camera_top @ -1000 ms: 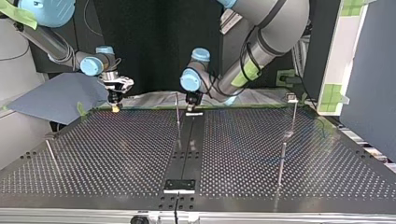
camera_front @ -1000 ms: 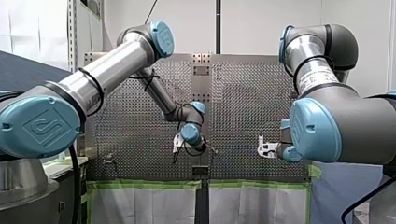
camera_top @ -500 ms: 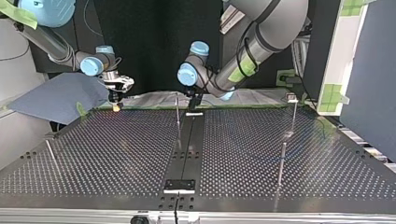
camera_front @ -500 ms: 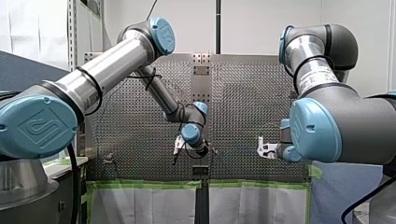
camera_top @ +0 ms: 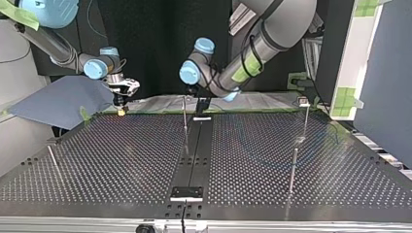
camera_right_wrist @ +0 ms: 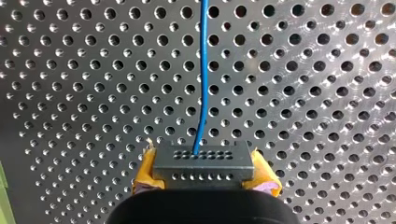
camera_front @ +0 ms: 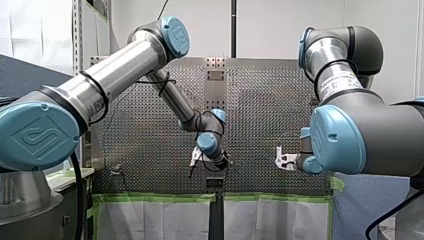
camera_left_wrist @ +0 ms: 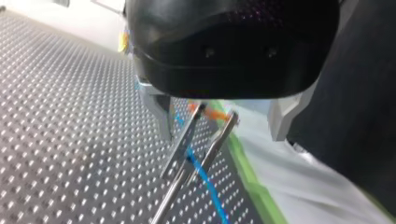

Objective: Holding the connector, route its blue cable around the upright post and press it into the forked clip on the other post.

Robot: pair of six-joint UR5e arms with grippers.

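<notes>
Where the front view looks over the perforated table (camera_front: 260, 115), my left gripper (camera_front: 196, 159) hangs low near the table's middle and my right gripper (camera_front: 280, 161) sits well apart from it, toward the view's right; finger state is not readable here.

Top view: right gripper at the far edge, view's left, its yellow pads (camera_top: 119, 112) just above the table. Left gripper at the far edge near the middle, just beside a thin post (camera_top: 184, 119).

Left wrist view: metal fingers (camera_left_wrist: 156, 109) spread wide, gripping nothing. Between them stands the forked clip (camera_left_wrist: 196, 140), its two prongs orange-tipped. The blue cable (camera_left_wrist: 205, 179) runs between the prongs and on over the table.

Right wrist view: yellow pads clamped on both ends of the dark connector (camera_right_wrist: 203, 161). Blue cable leaves the connector's face and runs straight ahead over the perforated table.
</notes>
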